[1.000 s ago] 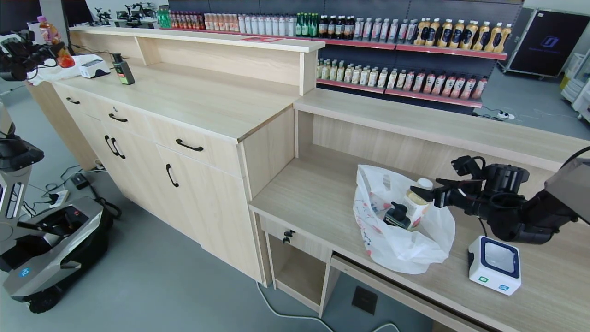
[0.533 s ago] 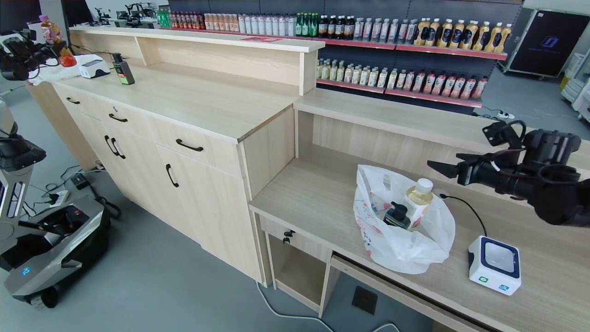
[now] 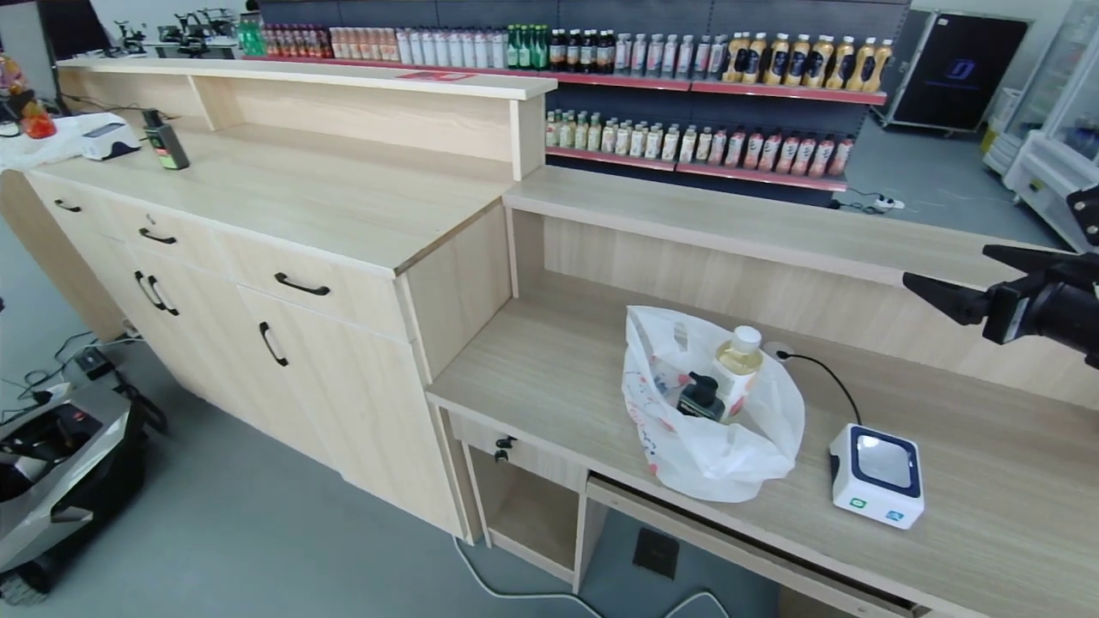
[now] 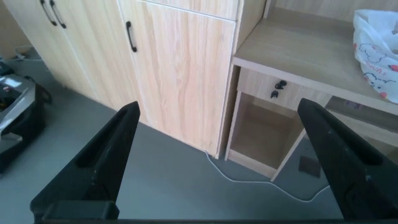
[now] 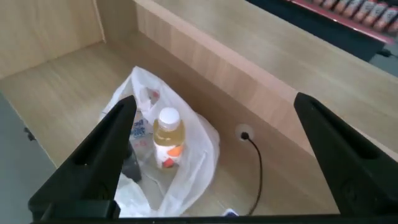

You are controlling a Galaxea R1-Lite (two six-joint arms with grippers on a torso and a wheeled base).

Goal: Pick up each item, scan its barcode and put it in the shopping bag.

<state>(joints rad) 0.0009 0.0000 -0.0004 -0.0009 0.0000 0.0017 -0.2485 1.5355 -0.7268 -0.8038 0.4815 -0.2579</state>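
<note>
standing in the shopping bag (image 3: 687, 468), bottle (image 3: 737, 365) well apart from the wide, empty right pincer (image 3: 944, 263)

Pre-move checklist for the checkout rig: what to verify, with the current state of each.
1. Right gripper open and empty, above the counter: ok.
2. Left gripper open and empty, off to the side of the counter over the floor: ok.
3. Shopping bag on the counter, mouth open upward: ok.
4. Yellow bottle and dark pump bottle inside the bag, upright: ok.
5. Scanner on the counter beside the bag, window facing up and uncovered: ok.
6. Next item to scan identified: cannot tell.
</note>
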